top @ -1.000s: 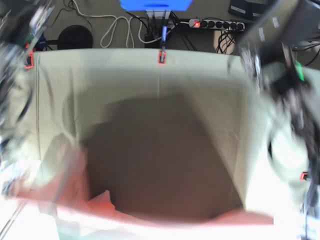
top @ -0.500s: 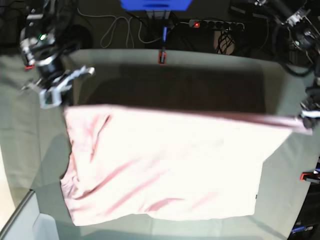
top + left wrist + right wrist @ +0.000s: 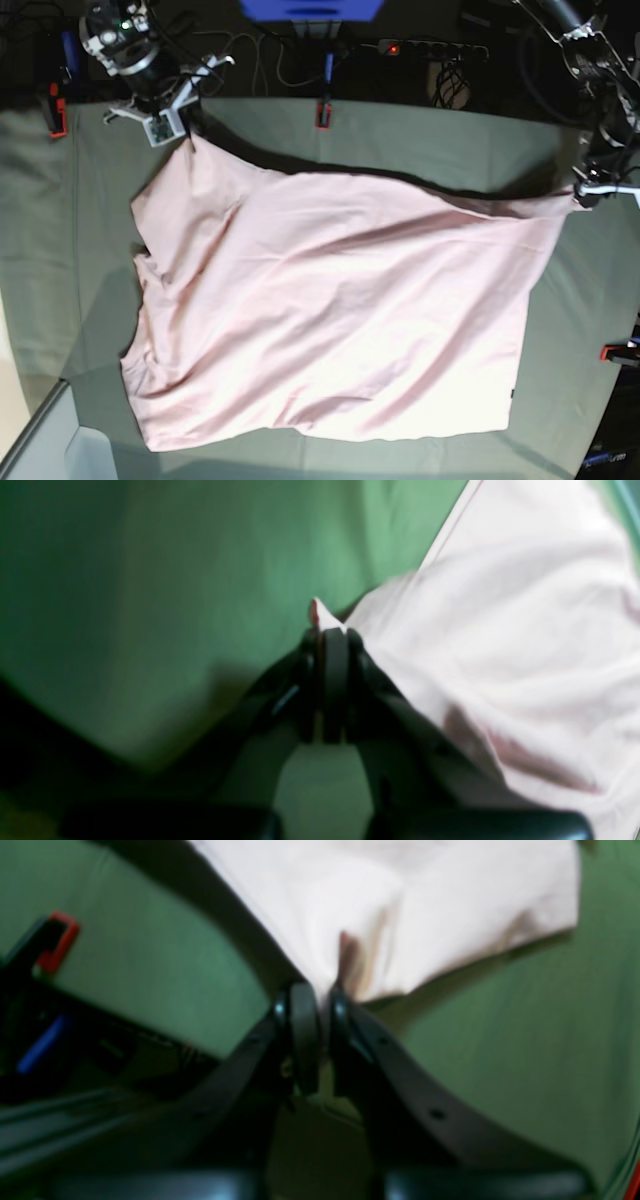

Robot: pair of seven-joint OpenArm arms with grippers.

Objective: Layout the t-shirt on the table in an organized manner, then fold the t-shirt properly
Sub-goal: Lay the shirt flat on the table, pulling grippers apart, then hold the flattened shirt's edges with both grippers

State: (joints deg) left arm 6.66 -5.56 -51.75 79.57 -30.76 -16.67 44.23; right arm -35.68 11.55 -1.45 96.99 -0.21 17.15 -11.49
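The pale pink t-shirt (image 3: 330,310) is lying plain side up across the middle of the grey-green table (image 3: 420,135). The left gripper (image 3: 330,630), at three o'clock, is pinching one corner with its jaws closed. At eleven o'clock, the right gripper (image 3: 320,1000) is clamping the opposite corner, the jaws slightly parted around the cloth.

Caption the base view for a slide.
Both grippers, left gripper and right gripper, hold far corners of the pink t-shirt spread across the table.

Right end effector (image 3: 319,1005) pinches the t-shirt (image 3: 400,905) edge above the table (image 3: 500,1040).
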